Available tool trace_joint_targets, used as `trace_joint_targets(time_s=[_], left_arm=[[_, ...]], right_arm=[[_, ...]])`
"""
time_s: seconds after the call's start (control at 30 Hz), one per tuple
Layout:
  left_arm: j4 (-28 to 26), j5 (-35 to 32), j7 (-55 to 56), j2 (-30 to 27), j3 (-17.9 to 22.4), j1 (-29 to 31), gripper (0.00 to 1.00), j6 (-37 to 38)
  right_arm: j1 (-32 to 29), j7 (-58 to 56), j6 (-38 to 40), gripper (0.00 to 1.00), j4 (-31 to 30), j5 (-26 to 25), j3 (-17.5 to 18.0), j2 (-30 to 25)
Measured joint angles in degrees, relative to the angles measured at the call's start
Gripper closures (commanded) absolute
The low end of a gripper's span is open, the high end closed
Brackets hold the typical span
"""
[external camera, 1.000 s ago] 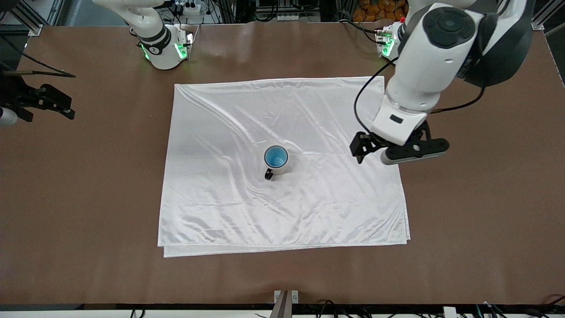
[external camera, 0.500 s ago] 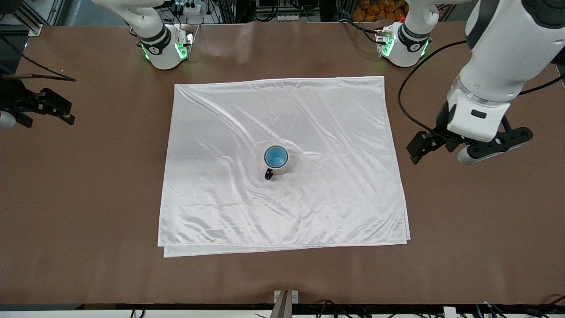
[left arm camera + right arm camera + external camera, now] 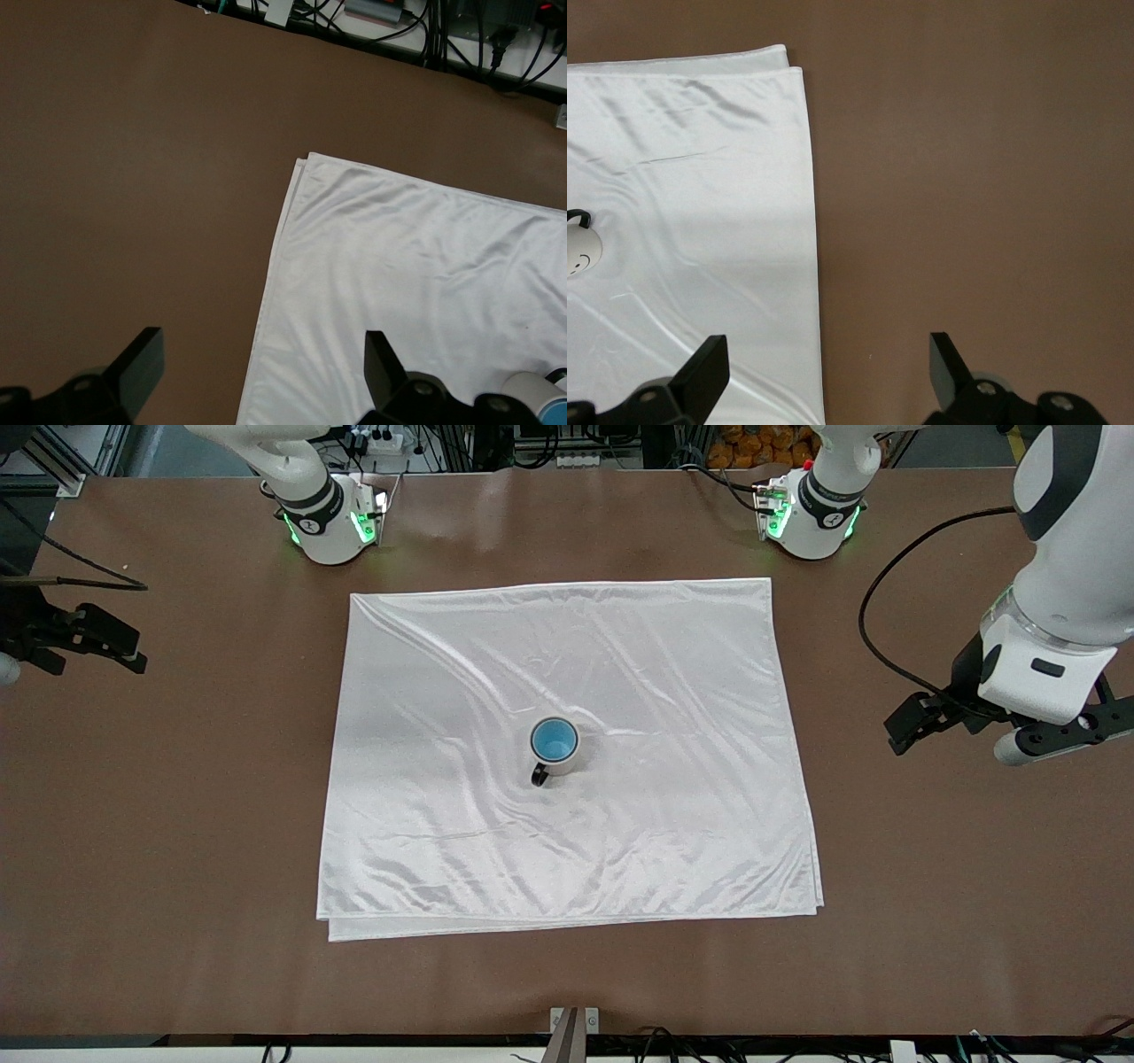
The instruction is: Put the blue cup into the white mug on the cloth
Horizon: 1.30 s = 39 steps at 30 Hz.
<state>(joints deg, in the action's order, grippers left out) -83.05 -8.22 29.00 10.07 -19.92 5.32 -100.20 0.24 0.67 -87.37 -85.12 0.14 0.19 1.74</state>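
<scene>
**Blue cup seated in white mug at mid-cloth**

Brown matting covers the table (image 3: 177,824). We read the front view from its left edge to its right edge.

1. Right gripper (image 3: 84,642): we find it over bare table at the right arm's end, well apart from the cloth. In the right wrist view its fingers (image 3: 704,367) stand wide apart with nothing between them. This arm waits.

2. Cloth (image 3: 443,691): shiny white fabric, roughly square, wrinkled, doubled at the edge nearest the front camera. It lies flat at mid-table.

3. White mug (image 3: 567,764): cream-white body, upright near the middle of the cloth, its black loop handle turned toward the front camera.

4. Blue cup (image 3: 555,740): light blue, handleless, upright inside the mug; we see only its rim and interior.

5. Left gripper (image 3: 983,722): over bare table at the left arm's end, clear of the cloth edge. In the left wrist view its fingers (image 3: 142,363) are spread apart and hold nothing.

Nothing stands between either gripper and the mug.

Count: one cloth, one mug, one cup, two grippers.
</scene>
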Motion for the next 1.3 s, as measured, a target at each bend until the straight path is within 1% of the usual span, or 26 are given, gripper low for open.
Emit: trace_joint_targets(time_s=[0.4, 0.57, 0.77, 1.07, 1.3], left_arm=[[-0.4, -0.01, -11.39, -0.08, -0.19, 5.55, 0.0, 1.3], [-0.57, 0.13, -12.15, -0.11, -0.29, 6.37, 0.0, 1.34], [-1.44, 2.93, -12.2, -0.83, -0.52, 7.12, 0.0, 1.39], [-4.83, 6.51, -12.67, -3.79, -0.85, 7.24, 0.0, 1.61], [-6.42, 8.78, -15.79, -5.77, -0.9, 7.25, 0.0, 1.62]], right_arm=[[0.0, 0.44, 0.22, 0.0, 0.0, 0.06, -0.03, 0.0], [0.0, 0.46, 0.22, 0.0, 0.0, 0.07, -0.03, 0.0], [0.0, 0.47, 0.22, 0.0, 0.0, 0.07, -0.03, 0.0], [0.0, 0.54, 0.22, 0.0, 0.0, 0.08, -0.03, 0.0], [0.0, 0.56, 0.22, 0.0, 0.0, 0.08, -0.03, 0.0]])
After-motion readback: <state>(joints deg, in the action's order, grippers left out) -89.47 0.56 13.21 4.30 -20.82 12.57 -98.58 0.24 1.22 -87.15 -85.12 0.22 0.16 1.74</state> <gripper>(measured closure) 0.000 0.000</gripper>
